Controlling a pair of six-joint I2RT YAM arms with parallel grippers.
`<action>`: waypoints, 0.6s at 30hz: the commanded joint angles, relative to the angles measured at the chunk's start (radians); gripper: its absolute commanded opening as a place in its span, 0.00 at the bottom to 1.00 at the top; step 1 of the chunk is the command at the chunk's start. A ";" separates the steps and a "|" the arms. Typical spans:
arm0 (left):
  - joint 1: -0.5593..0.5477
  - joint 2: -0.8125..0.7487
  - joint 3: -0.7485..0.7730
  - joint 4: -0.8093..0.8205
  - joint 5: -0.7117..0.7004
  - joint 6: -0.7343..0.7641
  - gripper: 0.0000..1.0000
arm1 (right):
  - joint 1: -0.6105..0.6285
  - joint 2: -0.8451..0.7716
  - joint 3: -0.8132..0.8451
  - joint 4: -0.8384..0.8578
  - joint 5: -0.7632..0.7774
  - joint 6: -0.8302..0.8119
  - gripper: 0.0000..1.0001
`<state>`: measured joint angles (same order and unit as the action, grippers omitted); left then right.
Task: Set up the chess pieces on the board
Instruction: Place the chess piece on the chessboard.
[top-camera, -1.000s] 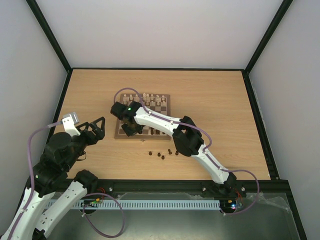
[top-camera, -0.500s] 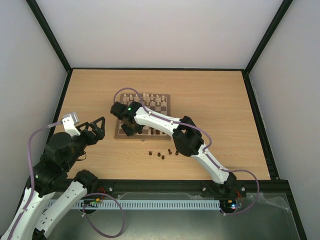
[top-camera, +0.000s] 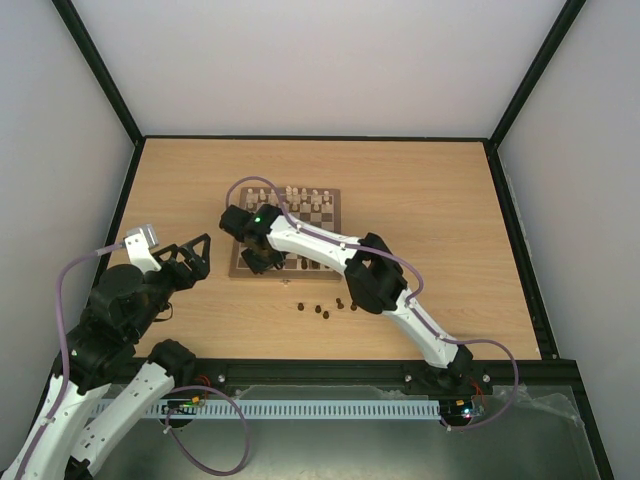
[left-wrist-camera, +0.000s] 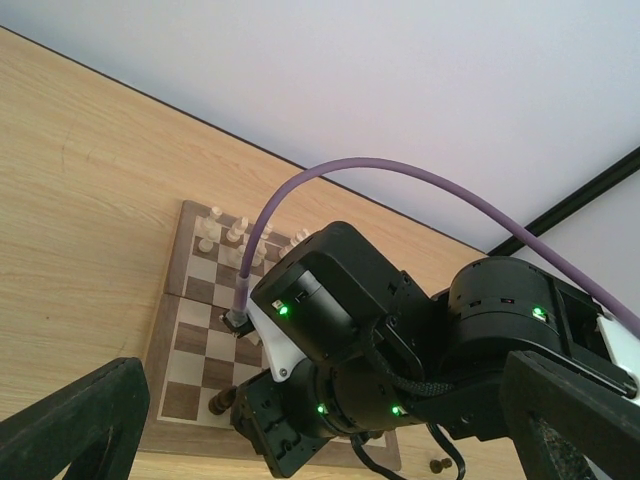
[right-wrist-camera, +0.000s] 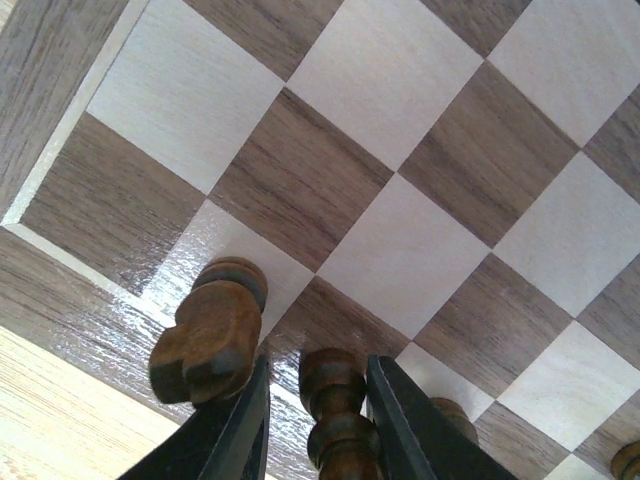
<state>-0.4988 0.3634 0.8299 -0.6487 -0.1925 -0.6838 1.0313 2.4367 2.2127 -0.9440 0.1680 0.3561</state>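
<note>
chess pieces (top-camera: 318, 310) of the dark set lie partly loose on the counter (top-camera: 450, 200), a small cluster between the board (top-camera: 332, 228) and the counter's near edge. others already stand along the board's near row. the right claw (top-camera: 262, 262) hangs over the board corner closest to the counter's left and near edges. its wrist view shows it closed narrowly on a dark piece (right-wrist-camera: 338, 420), stem upright between the two fingers (right-wrist-camera: 235, 430), base pointing down at the board. it is held upright, i'd say, so it can be stood straight on its square without toppling. just beside it a dark knight (right-wrist-camera: 212, 335) stands on a pale square by the border, so room is tight, and the fingers could nudge the knight when they part. whether the held piece touches the board can't be told. pale pieces (top-camera: 290, 193) line the side of the board toward the far edge. the left claw (top-camera: 190, 258) hovers spread wide and empty near the left edge, well apart from the board, likely to keep out of the way.
</note>
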 joint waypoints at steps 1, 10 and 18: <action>0.006 0.003 -0.009 0.020 -0.002 0.009 0.99 | 0.016 -0.051 -0.004 -0.057 0.017 0.012 0.28; 0.007 0.000 -0.012 0.022 0.005 0.004 0.99 | 0.036 -0.083 -0.006 -0.080 0.047 0.031 0.29; 0.006 -0.003 -0.013 0.022 0.012 0.005 0.99 | 0.038 -0.128 -0.029 -0.090 0.076 0.050 0.30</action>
<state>-0.4988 0.3634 0.8295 -0.6483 -0.1913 -0.6842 1.0618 2.3730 2.2044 -0.9695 0.2146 0.3870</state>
